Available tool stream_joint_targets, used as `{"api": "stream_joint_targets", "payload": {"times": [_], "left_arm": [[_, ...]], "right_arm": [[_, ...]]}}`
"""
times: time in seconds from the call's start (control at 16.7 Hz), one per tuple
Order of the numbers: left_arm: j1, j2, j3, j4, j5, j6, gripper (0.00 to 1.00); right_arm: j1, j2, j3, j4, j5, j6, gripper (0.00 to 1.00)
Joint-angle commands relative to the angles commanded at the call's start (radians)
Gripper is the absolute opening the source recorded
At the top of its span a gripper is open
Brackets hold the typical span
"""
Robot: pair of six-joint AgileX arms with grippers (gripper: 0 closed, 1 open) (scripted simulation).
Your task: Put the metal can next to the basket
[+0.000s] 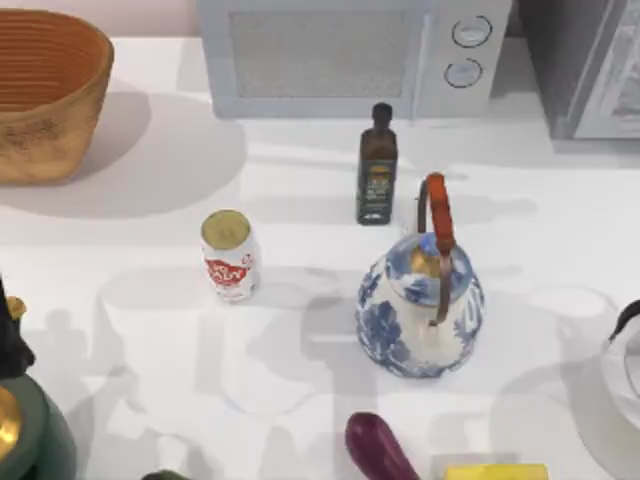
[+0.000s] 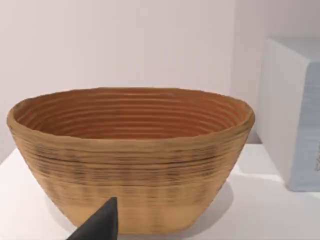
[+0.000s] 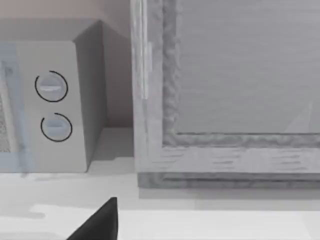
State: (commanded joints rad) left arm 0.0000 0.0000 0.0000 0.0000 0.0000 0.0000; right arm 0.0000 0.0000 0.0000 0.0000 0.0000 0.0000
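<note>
Start at the far left of the table (image 1: 150,360), where you find the basket (image 1: 45,95) sitting by itself in the corner, its ribbed inside open to you and nothing set beside it. Move right and nearer, and you come to the metal can (image 1: 229,256), upright with its gold top up, well apart from the basket and with bare tabletop between the two. So you should judge the task as not yet started: the can is untouched, no claw is on it, and the whole of the pick, the carry to the left and far, and the setting down beside the basket is left to do. Farther right stand the dark bottle (image 1: 377,165) and, nearer, the blue-and-white teapot (image 1: 420,300), neither touching the can; the microwave (image 1: 350,55) runs along the far edge. Now compare the views. The top view gives you the can and its gap to the basket. The left wrist view gives you the basket (image 2: 132,160) side-on, near and level, with one dark fingertip (image 2: 100,224) of the left gripper in front of it, so that arm seems the better placed; you cannot tell how wide that claw stands. The right wrist view looks at the microwave's dials (image 3: 52,107) with the right gripper's fingertip (image 3: 97,222) low in front, and you cannot tell its opening either.
</note>
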Motion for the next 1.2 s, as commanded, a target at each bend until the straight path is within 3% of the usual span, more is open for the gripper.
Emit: {"api": "stream_joint_targets", "payload": {"times": [0.3, 0.54, 1.2], "left_arm": [[-0.003, 0.044, 0.073, -0.037, -0.008, 0.025, 1.0], [-0.031, 0.247, 0.256, -0.183, -0.017, 0.098, 1.0], [-0.247, 1.347, 1.064, -0.906, 0.022, 0.287, 1.0]], "right_arm": [[0.0, 0.0, 0.0, 0.0, 0.0, 0.0, 1.0], [0.0, 0.0, 0.0, 0.0, 0.0, 0.0, 1.0], [0.0, 0.0, 0.0, 0.0, 0.0, 0.0, 1.0]]}}
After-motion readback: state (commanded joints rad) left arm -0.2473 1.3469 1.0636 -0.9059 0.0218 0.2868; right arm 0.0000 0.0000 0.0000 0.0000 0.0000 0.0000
